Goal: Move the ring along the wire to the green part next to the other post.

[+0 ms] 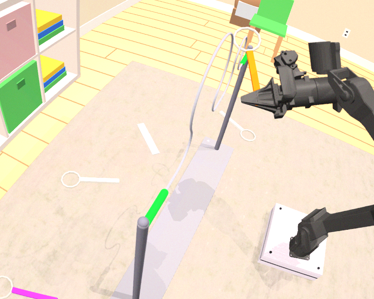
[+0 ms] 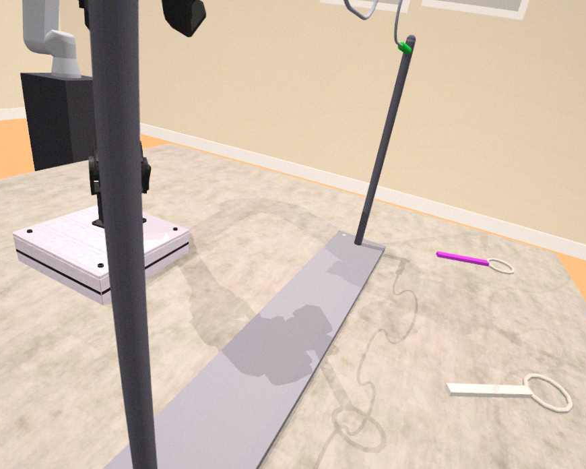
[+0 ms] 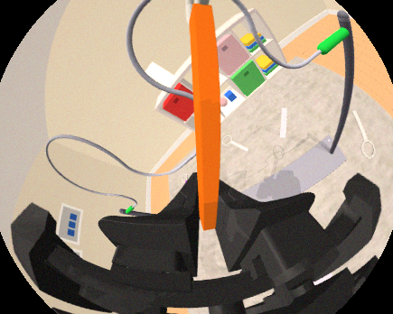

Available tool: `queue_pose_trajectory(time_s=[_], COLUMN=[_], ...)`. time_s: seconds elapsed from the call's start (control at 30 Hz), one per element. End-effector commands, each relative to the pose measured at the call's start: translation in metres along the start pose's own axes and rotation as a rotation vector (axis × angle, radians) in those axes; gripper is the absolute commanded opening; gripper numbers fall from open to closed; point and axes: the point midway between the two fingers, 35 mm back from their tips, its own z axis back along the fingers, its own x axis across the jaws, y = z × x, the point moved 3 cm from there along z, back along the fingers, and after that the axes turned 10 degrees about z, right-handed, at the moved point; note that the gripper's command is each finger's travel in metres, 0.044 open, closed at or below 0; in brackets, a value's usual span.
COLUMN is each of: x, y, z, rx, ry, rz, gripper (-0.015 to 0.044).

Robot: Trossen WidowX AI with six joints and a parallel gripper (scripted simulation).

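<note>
My gripper (image 1: 244, 99) (image 3: 200, 177) is shut on the orange handle (image 1: 253, 70) (image 3: 206, 113), high beside the far post (image 1: 232, 102) (image 2: 124, 227). The handle rises to the pale ring (image 1: 260, 40), tilted open to the top view. A loop top of the grey wire (image 1: 191, 122) (image 2: 396, 25) (image 3: 130, 41) shows inside the ring's outline; contact cannot be told. The ring is cut off above the wrist view. The far green part (image 1: 244, 59) (image 3: 333, 41) is just below the ring in the top view. The other green part (image 1: 156, 207) (image 2: 404, 48) (image 3: 129, 209) meets the near post (image 1: 140, 257) (image 2: 384, 146).
The wire bends in wide loops between the posts above a grey base strip (image 1: 187, 205) (image 2: 283, 403). Loose white ring tools (image 1: 98, 180) (image 2: 485, 389) and a magenta-handled one (image 1: 34, 293) (image 2: 462, 258) lie low on the mat. The arm's white base block (image 1: 277, 225) stands right of the strip.
</note>
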Motion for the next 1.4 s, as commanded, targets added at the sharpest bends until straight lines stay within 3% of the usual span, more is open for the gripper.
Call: queue_pose_trajectory(time_s=[0.0, 1.37], x=[-0.006, -0.062], y=[0.000, -0.018], z=[-0.001, 0.012], rx=[0.004, 0.016], ry=[0.048, 0.601], rz=[0.075, 0.972], gripper=[-0.0150, -0.0150])
